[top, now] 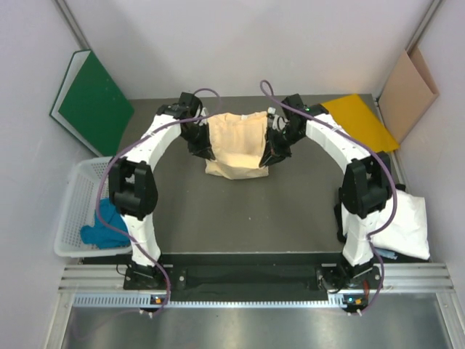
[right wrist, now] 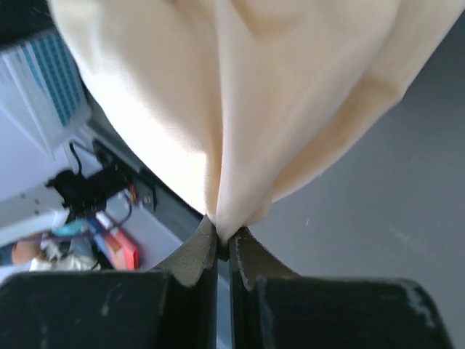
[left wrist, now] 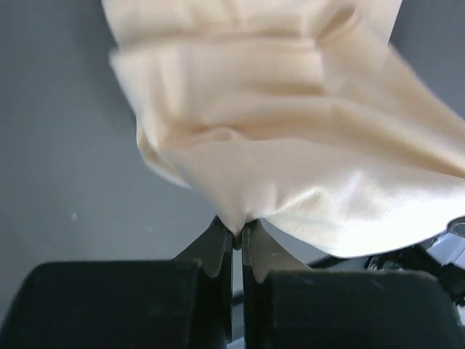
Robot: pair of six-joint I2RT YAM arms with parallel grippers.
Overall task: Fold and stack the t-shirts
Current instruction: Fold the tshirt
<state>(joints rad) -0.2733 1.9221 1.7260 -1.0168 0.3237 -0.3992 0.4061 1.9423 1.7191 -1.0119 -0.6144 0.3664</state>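
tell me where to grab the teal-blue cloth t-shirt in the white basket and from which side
Pinch a raised fold of the crumpled teal-blue cloth t-shirt, coming straight down from above. It lies bunched low in the white slatted plastic basket, whose walls block a sideways approach.

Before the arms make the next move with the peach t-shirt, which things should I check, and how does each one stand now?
1. Left gripper shut on the peach t-shirt: ok, cloth is pinched at the tips.
2. Right gripper shut on the same shirt: ok.
3. Grips on opposite side edges of the shirt: ok, seen in the top view.
4. Lower hem off the table: cannot tell.
5. Teal t-shirt in the basket and white t-shirt at the right, both apart from the held shirt: ok.
6. Yellow folder not touching the shirt: ok.
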